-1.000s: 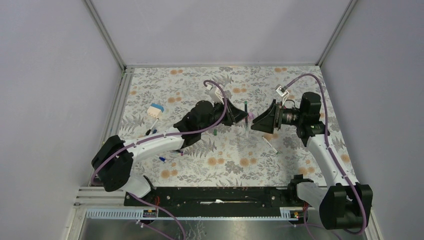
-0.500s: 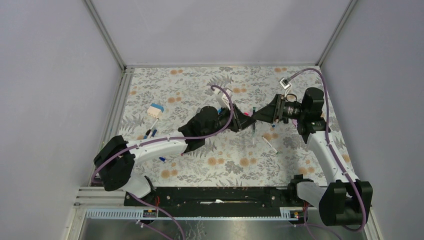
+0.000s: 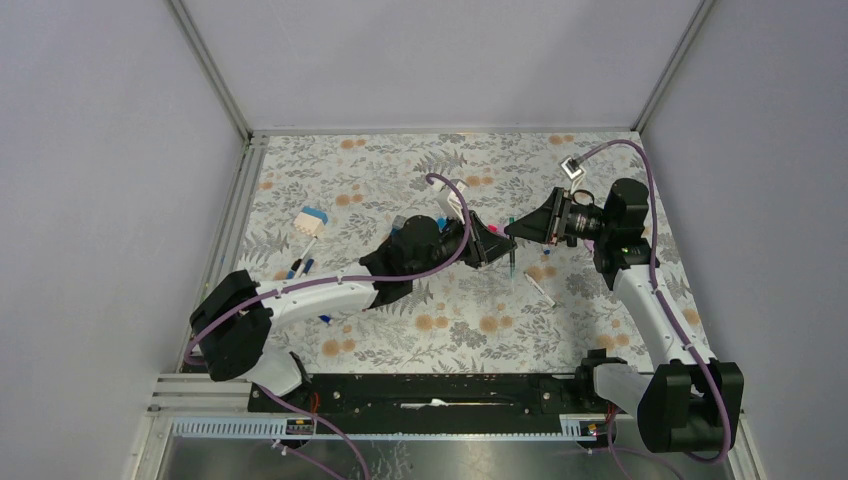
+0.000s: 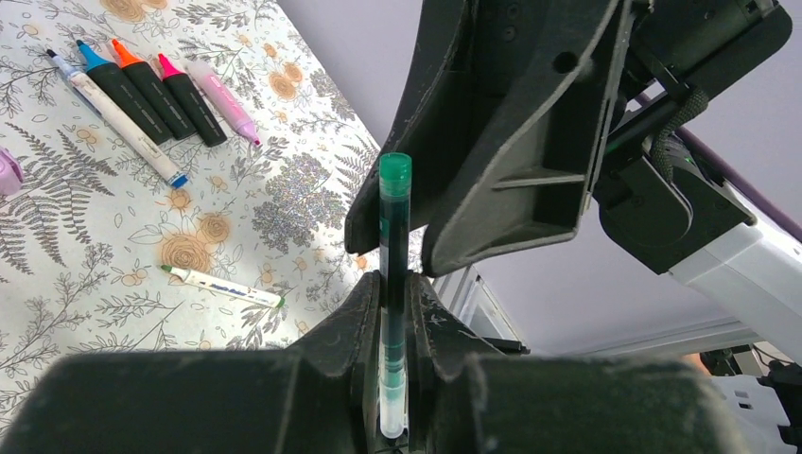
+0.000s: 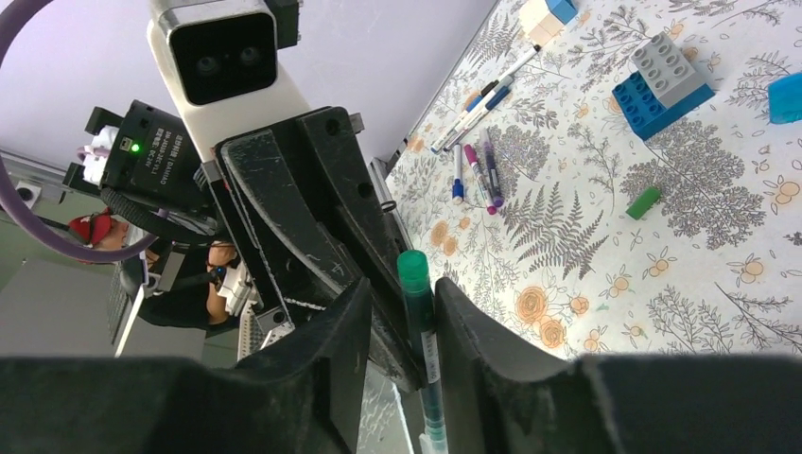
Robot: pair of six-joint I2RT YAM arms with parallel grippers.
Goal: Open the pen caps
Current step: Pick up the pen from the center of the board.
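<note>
Soft, even light fills all views, and shadows on the bench are faint. In both wrist views the near black jaws are blurred, while the floral pattern beyond is sharp.

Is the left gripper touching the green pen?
Touching. The left wrist view shows the left gripper pressed against both sides of the green pen, with no gap.

Top view looks steeply down from above and behind the bases, far enough to take in the whole table; left wrist view looks close along the left gripper toward 3 o'clock; right wrist view looks close along the right gripper toward 9 o'clock; both share the pen and each other's gripper.
</note>
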